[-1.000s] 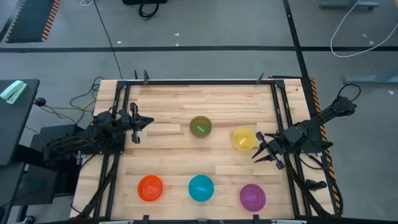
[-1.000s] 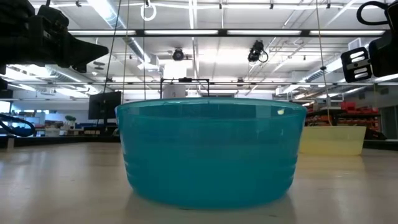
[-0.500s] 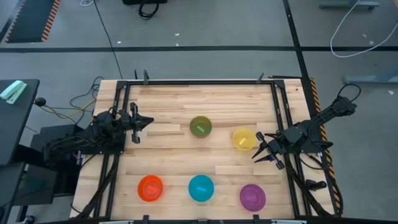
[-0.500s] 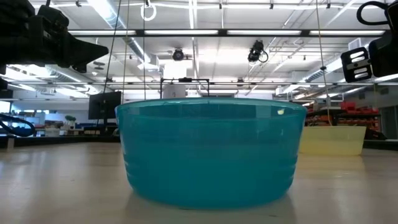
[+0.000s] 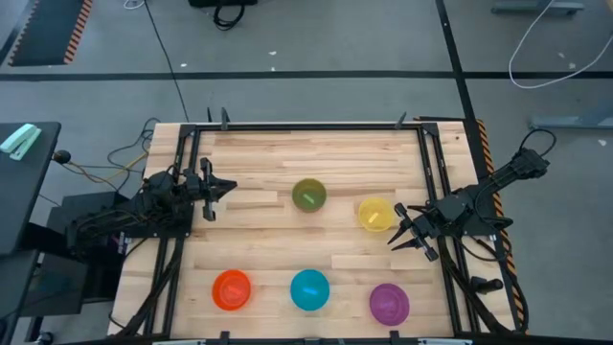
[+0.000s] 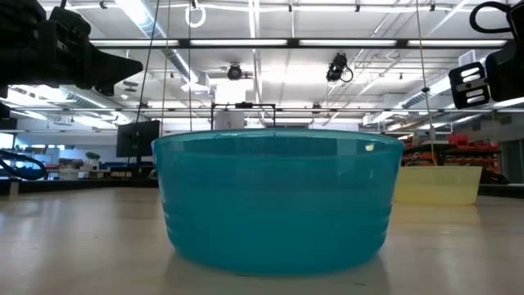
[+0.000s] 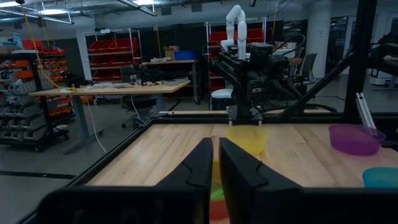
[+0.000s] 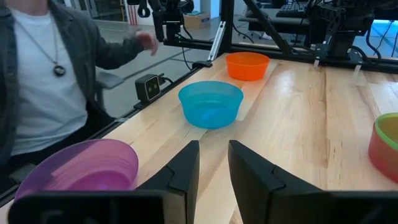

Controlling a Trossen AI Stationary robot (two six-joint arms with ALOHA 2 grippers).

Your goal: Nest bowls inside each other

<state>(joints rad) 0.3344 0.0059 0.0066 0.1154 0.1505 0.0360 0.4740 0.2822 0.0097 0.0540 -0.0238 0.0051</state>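
Four bowls and a stack of two, an olive green bowl inside a red one, rest on their bases on the wooden table [image 5: 268,158], all apart. The olive green bowl [image 5: 308,195] and the yellow bowl [image 5: 374,214] sit mid-table. The orange bowl [image 5: 231,289], blue bowl [image 5: 309,289] and purple bowl [image 5: 389,303] line the near edge. My left gripper [image 5: 228,187] hovers level at the left side and points toward the olive green bowl; its fingers [image 7: 205,163] stand a narrow gap apart with nothing between them. My right gripper [image 5: 402,238] hangs open just right of the yellow bowl, touching nothing.
A black metal frame [image 5: 306,126] runs round the table. A person [image 8: 37,81] sits beyond the table's near edge, close to the purple bowl [image 8: 81,171], with a hand [image 8: 146,40] raised. Bare wood lies between the two rows of bowls.
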